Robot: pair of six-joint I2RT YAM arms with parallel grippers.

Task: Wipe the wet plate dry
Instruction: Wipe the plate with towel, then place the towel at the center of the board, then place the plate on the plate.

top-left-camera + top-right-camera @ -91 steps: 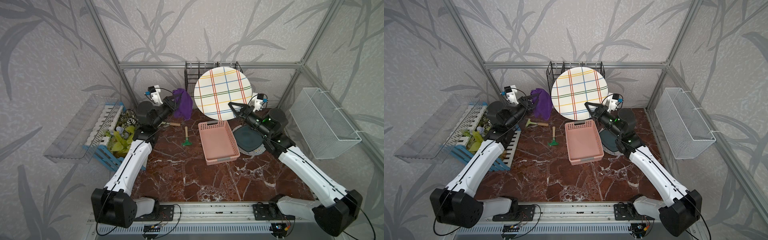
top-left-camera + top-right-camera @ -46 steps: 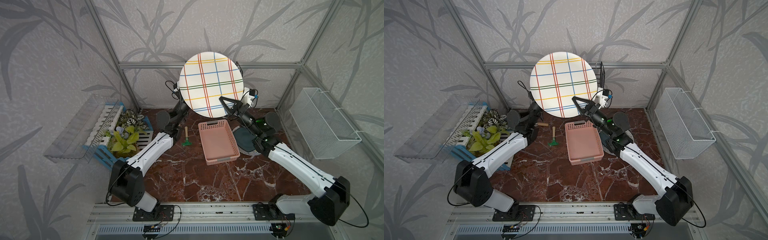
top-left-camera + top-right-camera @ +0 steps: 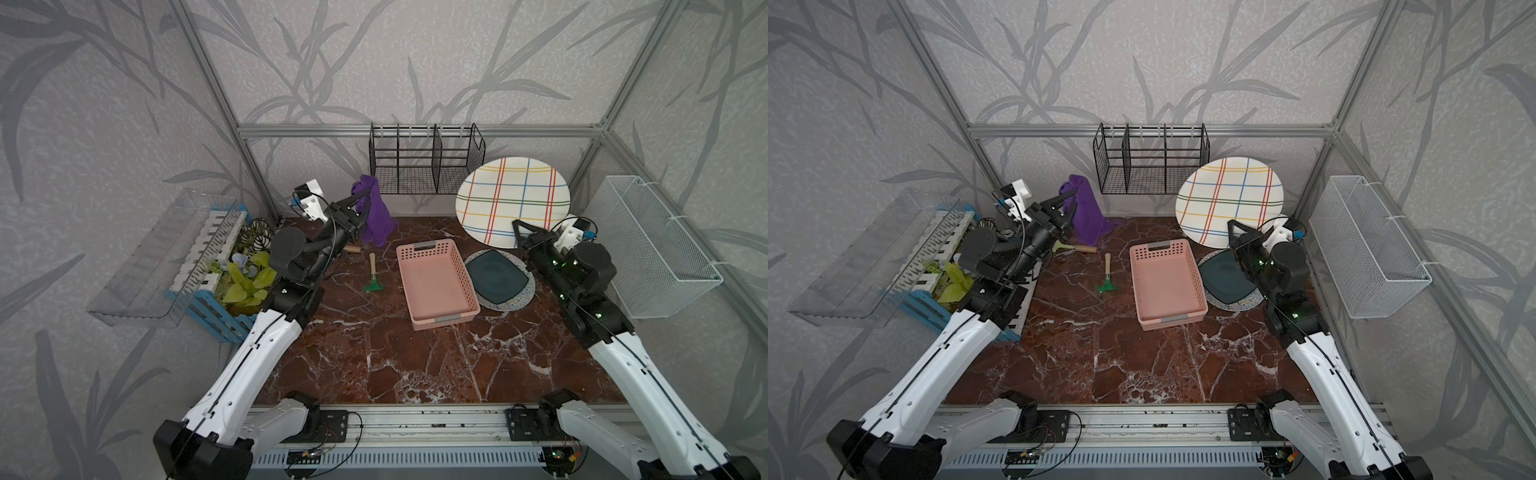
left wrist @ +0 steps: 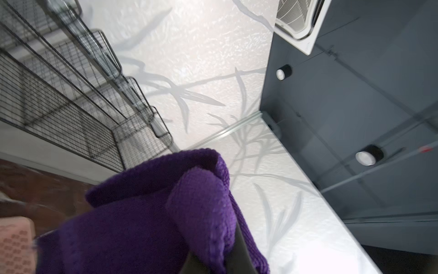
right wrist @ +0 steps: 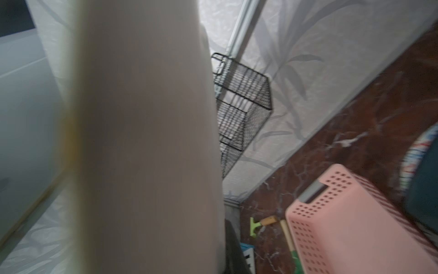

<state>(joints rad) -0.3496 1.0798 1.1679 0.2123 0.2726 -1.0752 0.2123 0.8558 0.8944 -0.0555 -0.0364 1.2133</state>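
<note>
Jaws of the right arm (image 3: 582, 270) pinch the striped plate (image 3: 512, 199) by its lower rim, tilted up above the surface (image 3: 374, 353). Well to their left, jaws of the left arm (image 3: 299, 253) pinch the purple cloth (image 3: 374, 212), now drawn away from the plate.

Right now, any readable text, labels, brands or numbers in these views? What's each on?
None readable in any view.
The striped plate bears only coloured lines, the pink basket has a blank grey tab, the purple cloth is plain.
Any marks on the small board below the front rail are too small to read.
</note>
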